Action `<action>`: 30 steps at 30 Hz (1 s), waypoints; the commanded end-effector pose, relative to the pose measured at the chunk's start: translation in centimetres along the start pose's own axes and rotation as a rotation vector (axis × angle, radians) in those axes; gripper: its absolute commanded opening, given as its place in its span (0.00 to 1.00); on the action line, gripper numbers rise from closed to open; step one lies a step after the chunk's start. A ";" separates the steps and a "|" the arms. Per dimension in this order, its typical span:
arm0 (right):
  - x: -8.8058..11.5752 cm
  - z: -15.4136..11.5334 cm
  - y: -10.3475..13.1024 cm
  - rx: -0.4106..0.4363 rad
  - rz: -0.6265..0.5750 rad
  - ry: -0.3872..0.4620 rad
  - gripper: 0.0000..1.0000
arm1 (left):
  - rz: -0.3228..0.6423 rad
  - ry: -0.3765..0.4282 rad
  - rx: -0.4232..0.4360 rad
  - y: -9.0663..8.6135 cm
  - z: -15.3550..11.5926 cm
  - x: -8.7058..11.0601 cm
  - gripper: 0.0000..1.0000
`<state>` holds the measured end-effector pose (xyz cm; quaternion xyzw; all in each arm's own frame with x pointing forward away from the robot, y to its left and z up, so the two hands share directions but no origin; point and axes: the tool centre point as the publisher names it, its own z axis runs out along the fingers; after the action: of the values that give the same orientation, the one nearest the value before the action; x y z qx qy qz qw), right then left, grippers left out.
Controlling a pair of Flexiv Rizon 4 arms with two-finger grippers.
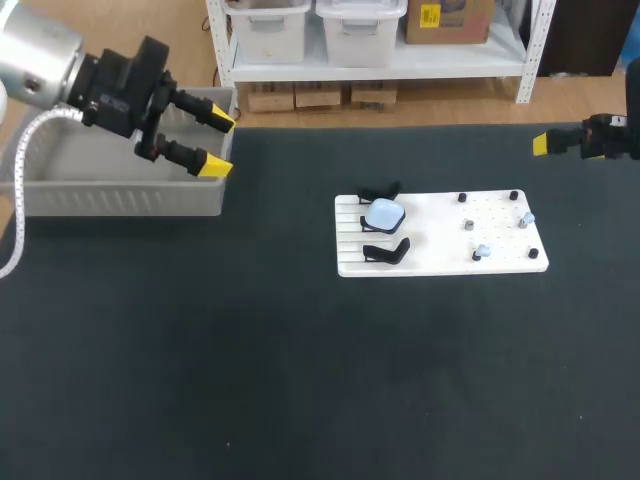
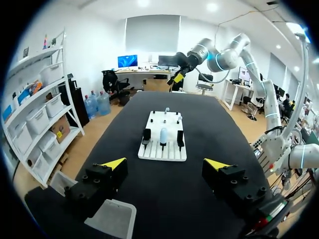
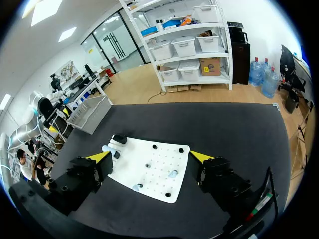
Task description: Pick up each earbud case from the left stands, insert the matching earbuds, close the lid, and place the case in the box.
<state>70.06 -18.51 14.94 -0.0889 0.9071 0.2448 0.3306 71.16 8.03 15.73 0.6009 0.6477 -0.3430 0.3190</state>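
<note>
The bench [image 1: 250, 350] is covered in matte black cloth. On it lies a flat white board [image 1: 440, 262], slotted along one side and drilled with rows of small holes on the other. Three curved black stands [image 1: 386, 251] sit in a row on the slotted side. Only the middle one carries the case [image 1: 384, 213], a rounded pale-blue pebble with a smooth shell. Short black pegs [image 1: 461, 198] stand on the drilled side, and two small pale-blue earbuds [image 1: 482, 251] sit among them, apart from each other.

The box [image 1: 120, 195], a grey plastic tub with ribbed walls, stands at the bench's left edge, well apart from the board.

The left jaws hang over the end of the box nearest the board. They are spread wide with nothing between them, and their yellow tips [image 1: 213, 166] are wedge-shaped on blocky black fingers. The right jaws are off to the right of the board, clear of it. In the right wrist view they are likewise spread and hold nothing.
</note>
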 end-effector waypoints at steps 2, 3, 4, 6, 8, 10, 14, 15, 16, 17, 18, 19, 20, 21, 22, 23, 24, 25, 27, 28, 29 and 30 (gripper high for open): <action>0.0 0.0 0.0 0.000 0.000 0.000 1.00 | -0.005 -0.005 0.015 0.3 0.4 0.1 1.00; 0.0 0.0 0.0 0.000 0.000 0.000 1.00 | -0.011 -0.006 0.020 0.4 0.9 0.1 1.00; 0.0 0.0 0.0 0.000 0.000 0.000 1.00 | -0.016 -0.007 0.024 0.5 1.3 0.1 1.00; 0.0 0.0 0.0 0.000 0.000 0.000 1.00 | -0.022 -0.017 0.026 0.5 2.2 -0.1 1.00; 0.0 0.0 0.0 0.000 0.000 0.000 1.00 | -0.026 -0.018 0.030 0.6 3.2 -0.4 1.00; 0.0 0.0 0.0 0.000 0.000 0.000 1.00 | -0.026 -0.021 0.037 0.6 4.1 -0.7 1.00; 0.0 0.0 0.0 0.000 0.000 0.000 1.00 | 0.007 -0.002 0.038 0.5 5.9 -1.2 1.00; 0.0 0.0 0.0 0.000 0.000 0.000 1.00 | 0.012 0.007 0.035 0.5 6.3 -1.2 1.00; 0.0 0.0 0.0 0.000 0.000 0.000 1.00 | 0.015 0.008 0.036 0.5 6.7 -1.2 1.00; 0.0 0.0 0.0 0.000 0.000 0.000 1.00 | 0.016 0.010 0.037 0.4 7.0 -1.2 1.00; 0.0 0.0 0.0 0.000 0.000 0.000 1.00 | 0.017 0.014 0.036 0.4 7.4 -1.2 1.00; 0.0 0.0 0.0 0.000 0.000 0.000 1.00 | 0.017 0.015 0.035 0.4 7.7 -1.1 1.00; 0.0 0.0 0.0 0.000 0.000 0.000 1.00 | 0.016 0.016 0.034 0.3 7.9 -1.0 1.00; 0.0 0.0 0.0 0.000 0.000 0.000 1.00 | 0.006 0.010 0.039 0.3 8.2 -0.9 1.00; 0.0 0.0 0.0 0.000 0.000 0.000 1.00 | 0.002 0.008 0.034 0.3 8.5 -0.8 1.00; 0.0 0.0 0.0 0.000 0.000 0.000 1.00 | 0.001 0.002 0.033 0.3 8.7 -0.7 1.00; 0.0 0.0 0.0 0.000 0.000 0.000 1.00 | 0.004 -0.008 0.033 0.2 9.0 -0.7 1.00; 0.0 0.0 0.0 0.000 0.000 0.000 1.00 | 0.005 -0.009 0.032 0.0 9.3 -0.7 1.00; 0.0 0.0 0.0 0.000 0.000 0.000 1.00 | 0.009 -0.023 0.033 -0.2 10.0 -0.6 1.00; 0.0 0.0 0.0 0.000 0.000 0.000 1.00 | 0.004 -0.034 0.039 -0.4 10.3 -0.6 1.00; 0.0 0.0 0.0 0.000 0.000 0.000 1.00 | 0.007 -0.036 0.033 -0.5 10.7 -0.6 1.00; 0.0 0.0 0.0 0.000 0.000 0.000 1.00 | 0.010 -0.038 0.034 -0.7 11.0 -0.6 1.00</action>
<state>70.06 -18.51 14.94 -0.0889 0.9071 0.2448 0.3306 70.94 -0.78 10.91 0.6062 0.6337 -0.3642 0.3135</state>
